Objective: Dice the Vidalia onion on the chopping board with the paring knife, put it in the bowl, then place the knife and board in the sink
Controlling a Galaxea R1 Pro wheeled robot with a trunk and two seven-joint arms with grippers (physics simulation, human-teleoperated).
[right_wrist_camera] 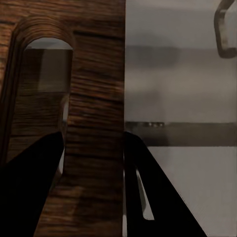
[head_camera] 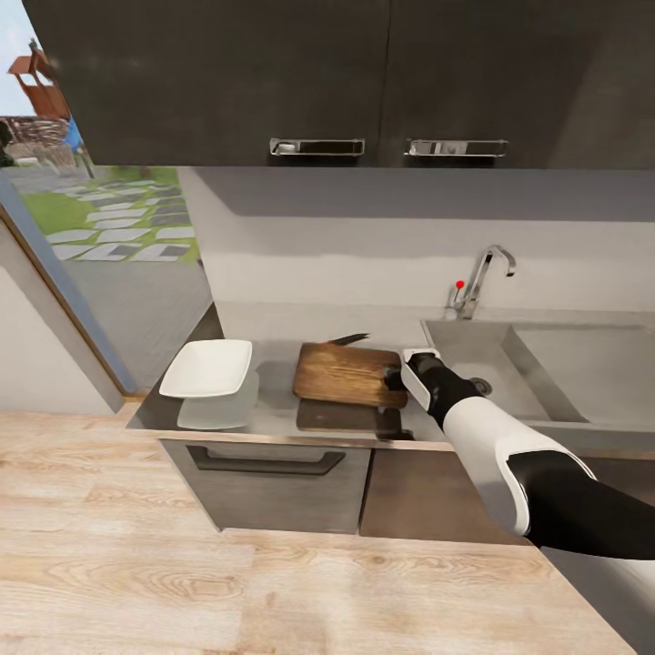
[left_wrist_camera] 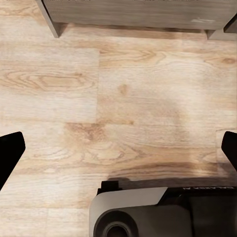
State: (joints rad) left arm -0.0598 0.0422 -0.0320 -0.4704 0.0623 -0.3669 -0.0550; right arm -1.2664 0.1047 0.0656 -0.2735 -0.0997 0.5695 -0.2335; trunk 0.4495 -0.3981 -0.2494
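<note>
The dark brown wooden chopping board (head_camera: pixel 350 373) is clamped at its right edge by the right gripper (right_wrist_camera: pixel 94 148); the left gripper (left_wrist_camera: pixel 118 148) is spread wide above the wooden floor (left_wrist_camera: pixel 123 98).

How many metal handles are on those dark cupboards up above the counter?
2. One bar handle sits at the bottom edge of the left upper cupboard door, the other bar handle on the door to its right. More cupboards may lie beyond the picture's edges.

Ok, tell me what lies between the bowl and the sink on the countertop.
In the head view, the chopping board lies between the bowl and the sink, lifted at its sink-side edge by the right gripper. A dark blade tip shows behind the board.
</note>
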